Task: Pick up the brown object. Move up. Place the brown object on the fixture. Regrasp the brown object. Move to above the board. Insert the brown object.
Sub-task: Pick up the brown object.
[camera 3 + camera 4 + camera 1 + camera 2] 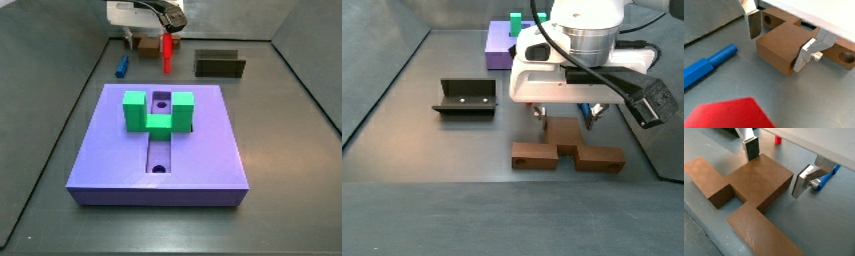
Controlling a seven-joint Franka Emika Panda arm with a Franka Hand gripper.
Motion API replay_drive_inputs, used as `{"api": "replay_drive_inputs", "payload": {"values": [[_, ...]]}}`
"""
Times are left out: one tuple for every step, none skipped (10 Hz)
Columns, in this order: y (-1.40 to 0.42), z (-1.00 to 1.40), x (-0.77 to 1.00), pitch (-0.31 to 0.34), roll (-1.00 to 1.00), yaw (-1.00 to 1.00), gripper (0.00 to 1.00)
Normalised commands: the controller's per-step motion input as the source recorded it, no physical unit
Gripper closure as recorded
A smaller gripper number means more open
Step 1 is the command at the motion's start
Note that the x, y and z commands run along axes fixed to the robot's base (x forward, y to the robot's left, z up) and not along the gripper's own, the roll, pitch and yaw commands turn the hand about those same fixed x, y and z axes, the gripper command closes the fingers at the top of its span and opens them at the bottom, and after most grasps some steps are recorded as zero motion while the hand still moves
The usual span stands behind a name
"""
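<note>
Brown object (567, 155): flat on the floor, lower centre of a side view, unheld. Gripper (774, 167): directly above it, pointing down, jaws spread either side of its middle block, fingers (753, 25) not touching. Fixture (465, 97): centre left, well apart.

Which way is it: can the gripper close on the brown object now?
Probably yes. The gripper is open, its fingers either side of the brown object's middle block, nothing between them.
</note>
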Motion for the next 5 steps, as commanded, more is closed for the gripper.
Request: {"api": "replay_drive_inputs", "payload": {"values": [[0.04,-0.12,0.0,-0.033,-0.07,0.0,0.0],[0.0,-0.02,0.0,-0.009,-0.07,0.0,0.0],[0.0,-0.01,0.0,-0.01,-0.07,0.0,0.0],[0.0,-0.07,0.0,-0.03,-0.06,0.0,0.0],[0.0,-0.07,0.0,-0.03,-0.06,0.0,0.0]]}}
